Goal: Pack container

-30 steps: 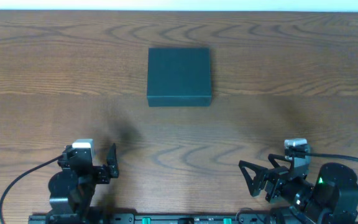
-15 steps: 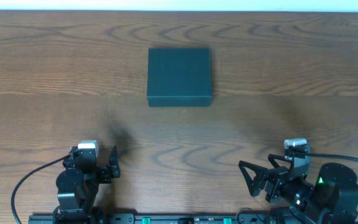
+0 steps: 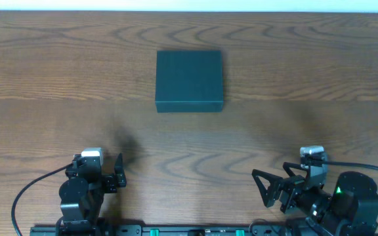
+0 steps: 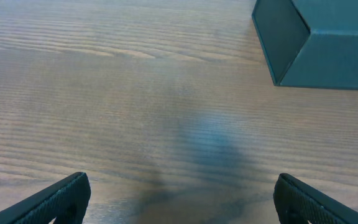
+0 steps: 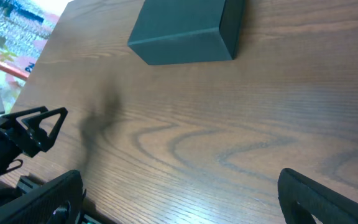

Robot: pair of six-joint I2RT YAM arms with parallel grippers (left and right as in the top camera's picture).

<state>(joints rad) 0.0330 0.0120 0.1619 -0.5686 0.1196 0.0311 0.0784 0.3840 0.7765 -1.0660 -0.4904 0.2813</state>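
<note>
The container (image 3: 189, 80) sits shut at the far middle, the left gripper (image 4: 180, 190) and right gripper (image 5: 179, 183) are wide open near us, so one should reach slowly and open it gently.

A brown wood-grain table (image 3: 44, 78) is carrying the container (image 3: 189, 80) — a closed dark box sitting flat, toward 12 o'clock from the table's middle.

The box (image 3: 189, 80) is plain dark teal, its side walls a shade darker. The desk (image 3: 307, 65) around it is brown with wavy, darker wood grain.
</note>
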